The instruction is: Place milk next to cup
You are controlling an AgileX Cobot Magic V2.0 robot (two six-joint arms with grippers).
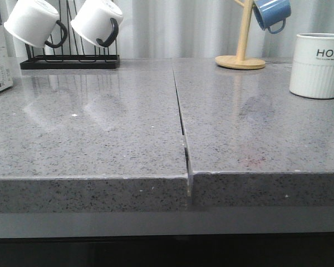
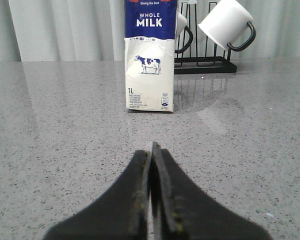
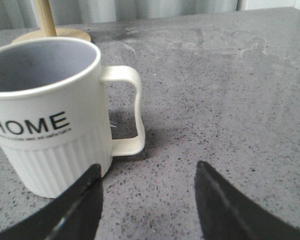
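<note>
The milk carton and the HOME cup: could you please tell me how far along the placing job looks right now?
Nothing looks done yet. The milk stands upright at the counter's far left by the black mug rack, while the cup sits at the far right. The left hand is shut and empty, short of the carton; the right hand is open beside the cup. Grasping, carrying across and setting down all remain.

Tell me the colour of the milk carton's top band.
Dark blue with white "WHOLE MILK" lettering on the milk carton, clearest in the left wrist view.

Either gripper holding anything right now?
Nothing held. Left gripper shut, short of the white-and-blue milk carton; right gripper open beside the white ceramic HOME mug.
</note>
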